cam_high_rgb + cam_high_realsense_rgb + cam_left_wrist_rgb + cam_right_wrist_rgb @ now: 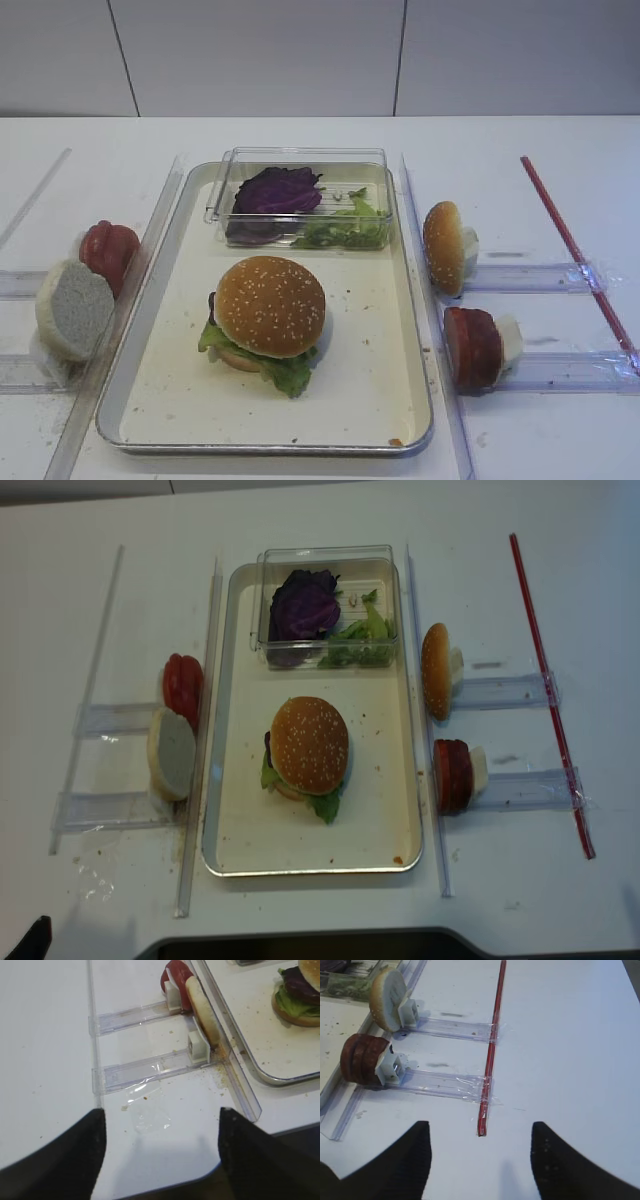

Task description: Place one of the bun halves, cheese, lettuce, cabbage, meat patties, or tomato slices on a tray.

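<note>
Sesame bun top [270, 305] sits capping the burger stack mid-tray [372, 395]; both arms are back off the work.
Right gripper [479, 1160] hangs over bare table near the red straw [491, 1045], jaws apart, nothing between them; left gripper [161, 1152] likewise wide and empty. Placement looks finished, so best move is staying clear and not nudging the stack. Bun is golden-brown, domed, sits level, with lettuce [285, 370] frilling out beneath.
</note>
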Available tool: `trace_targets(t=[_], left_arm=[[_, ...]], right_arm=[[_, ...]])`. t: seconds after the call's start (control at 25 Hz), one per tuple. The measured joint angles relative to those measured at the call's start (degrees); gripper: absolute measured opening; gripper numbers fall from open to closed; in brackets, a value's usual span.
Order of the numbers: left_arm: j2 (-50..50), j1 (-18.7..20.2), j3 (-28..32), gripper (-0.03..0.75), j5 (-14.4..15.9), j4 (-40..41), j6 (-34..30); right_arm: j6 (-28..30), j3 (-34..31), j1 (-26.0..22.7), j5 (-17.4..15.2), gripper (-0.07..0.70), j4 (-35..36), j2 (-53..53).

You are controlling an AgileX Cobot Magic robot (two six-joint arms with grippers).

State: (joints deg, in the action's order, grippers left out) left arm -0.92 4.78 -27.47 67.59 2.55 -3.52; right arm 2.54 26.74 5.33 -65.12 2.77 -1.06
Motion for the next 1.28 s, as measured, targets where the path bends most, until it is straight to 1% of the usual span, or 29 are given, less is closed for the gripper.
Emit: trace_targets(t=[0.6,0.72,0.84,1.28], left_arm=[[0.0,0.0,0.0,0.440,0.0,0.0,0.0],[0.0,0.0,0.0,0.440,0.0,0.0,0.0],[0.0,0.0,0.0,0.440,0.0,0.0,0.0],[0.0,0.0,0.0,0.440,0.0,0.0,0.0]], right_arm=[[-0.2,-0.1,0.0,0.0,0.365,0.0,0.0],[-0.2,-0.1,-1.0,0.0,0.337,-0.1,0.0],[-0.2,-0.1,-2.3,0.0,0.302,-0.1,0.0],[-0.2,-0.1,-2.3,0.0,0.157,-0.1,0.0]])
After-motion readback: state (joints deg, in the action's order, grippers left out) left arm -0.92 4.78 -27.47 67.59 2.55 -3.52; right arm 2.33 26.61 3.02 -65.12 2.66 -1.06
